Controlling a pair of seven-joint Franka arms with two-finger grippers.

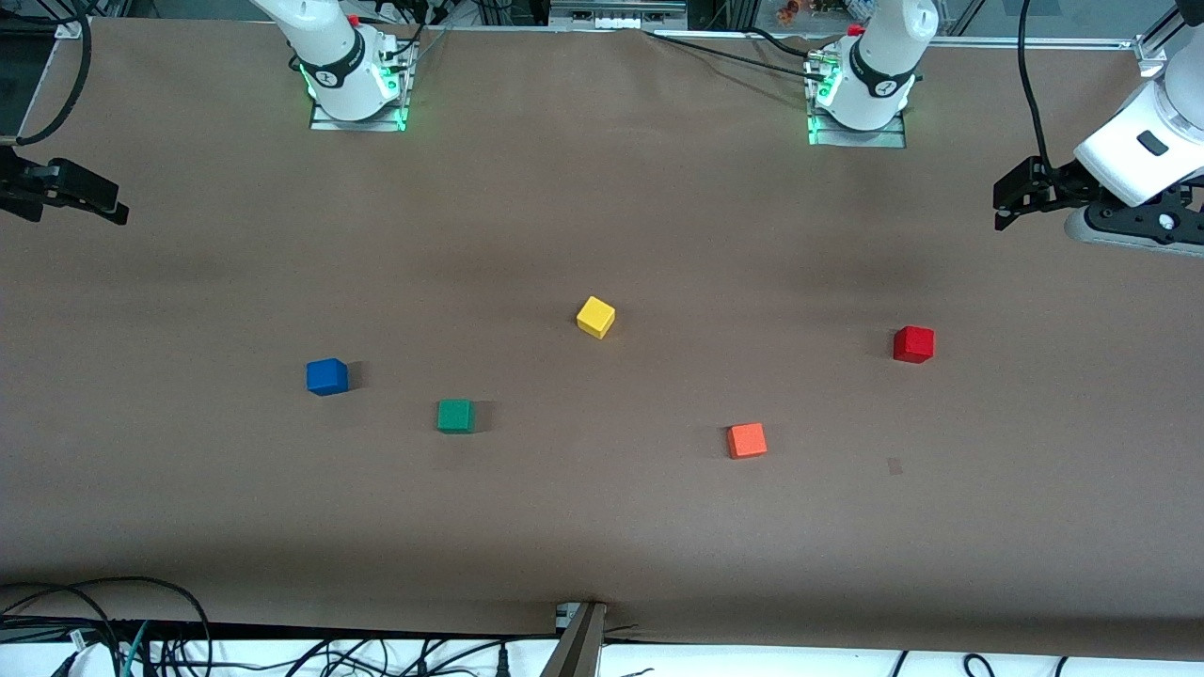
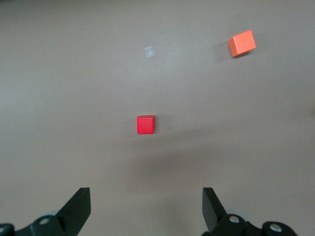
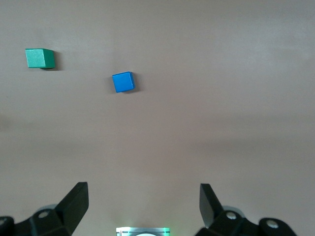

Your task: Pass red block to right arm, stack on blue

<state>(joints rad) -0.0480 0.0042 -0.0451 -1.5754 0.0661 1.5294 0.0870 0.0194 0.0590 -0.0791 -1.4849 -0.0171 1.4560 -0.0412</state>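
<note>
The orange-red cube (image 1: 746,440) lies nearest the front camera, sitting flat on the brown counter (image 1: 602,545) toward the left arm's end. Just a little farther from the camera, and closer to that same end, rests the red block (image 1: 913,344), alone and untouched, well apart from every other cube. That placement suits the plan: it lies within the left arm's reach, so this arm would have to lift it first and hand it across.

The left gripper (image 1: 1006,199) hangs over the counter's edge at its own end, its jaws spread wide and holding nothing; its wrist view looks down on the red block (image 2: 145,124) framed between them, but the gripper is still, waiting high above the counter.

The blue cube (image 1: 326,376) stands toward the right arm's end, with the green cube (image 1: 455,416) beside it and nearer the camera, and the yellow cube (image 1: 595,317) around mid-counter. The right gripper (image 1: 108,205) waits over its own edge, jaws fully apart and empty, with the blue cube (image 3: 123,82) in its view. No step of the task is done yet.
</note>
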